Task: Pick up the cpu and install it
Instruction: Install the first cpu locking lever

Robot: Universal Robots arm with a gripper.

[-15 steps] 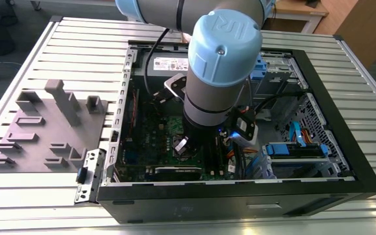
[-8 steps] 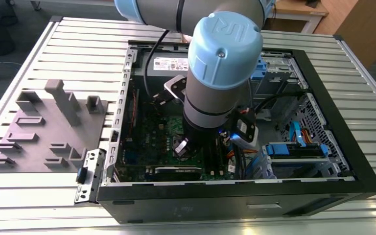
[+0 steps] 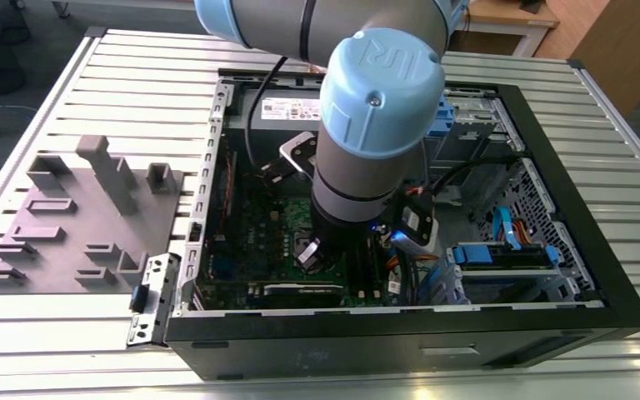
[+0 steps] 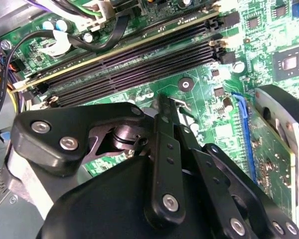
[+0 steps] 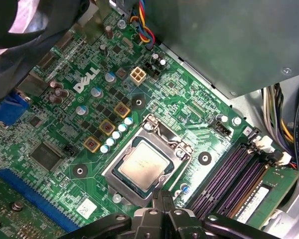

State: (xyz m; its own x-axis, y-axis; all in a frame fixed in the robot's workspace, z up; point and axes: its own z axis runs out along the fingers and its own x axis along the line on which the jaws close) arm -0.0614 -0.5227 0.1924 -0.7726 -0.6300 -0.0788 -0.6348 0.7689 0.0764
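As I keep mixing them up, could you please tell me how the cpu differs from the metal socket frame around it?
In the first wrist view, the cpu is a small, flat square with a dull pale-grey top, while the socket frame is larger, shinier and an open rectangle. The cpu lies inside the frame, which surrounds it. Both are metal-coloured and sit on the green circuit board.

Silver-grey cpu (image 5: 141, 165); green circuit board (image 5: 189, 104); black claw (image 5: 162, 199).
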